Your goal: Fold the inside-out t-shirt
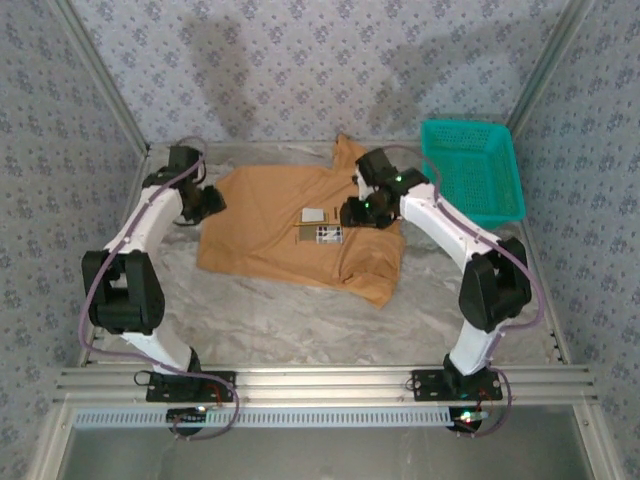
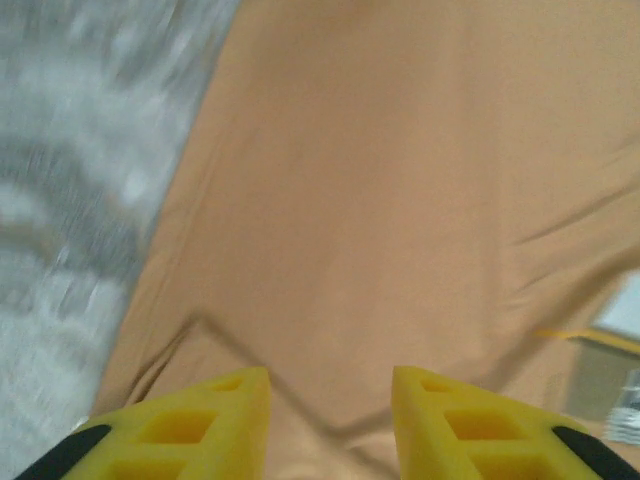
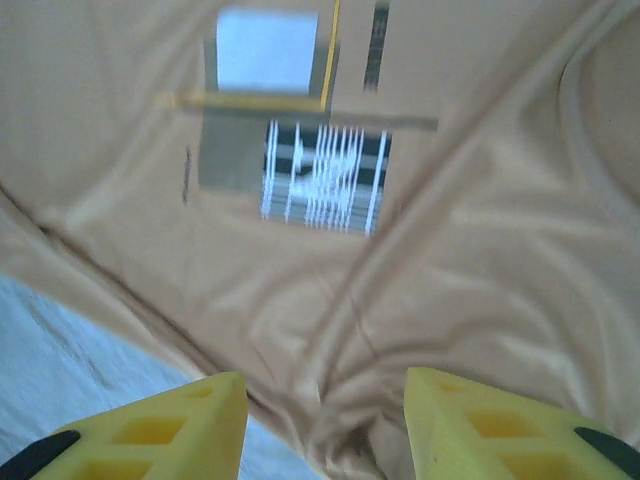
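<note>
Walls (image 1: 300, 60): pale blue-grey paper with a small repeated flower print, closing in the back and both sides.
Table (image 1: 300, 330): flat top with a grey-and-white marbled surface.
Rail (image 1: 320, 380): ribbed aluminium bar along the near edge, carrying both arm bases.
T-shirt (image 1: 270, 215): caramel-brown soft cloth, spread mostly flat at mid-table between the two grippers; one sleeve points toward the back wall, and the near right corner is rumpled. From the left wrist (image 2: 400, 200) it is smooth with a few shallow creases; from the right wrist (image 3: 500, 250) it has long diagonal folds and a faint sheen.
Left arm (image 1: 140, 240): white shells, black joints, reaching to the shirt's left edge.
Right arm (image 1: 450, 230): same build, bent in over the shirt's right part.
Basket (image 1: 470, 170): teal plastic mesh, rectangular, at the back right, just beside the shirt.
Left gripper (image 1: 210, 203) (image 2: 330, 375): yellow ribbed fingers (image 2: 200, 425) parted over the cloth, clasping nothing.
Right gripper (image 1: 352, 213) (image 3: 325, 378): yellow fingers (image 3: 480, 420) parted above a puckered fold, released.
Print (image 1: 329, 235) (image 3: 325, 178): dark block with white stripes, blurred, on the shirt.
White square (image 1: 313, 214) (image 3: 267, 50): small pale patch just above the print.
</note>
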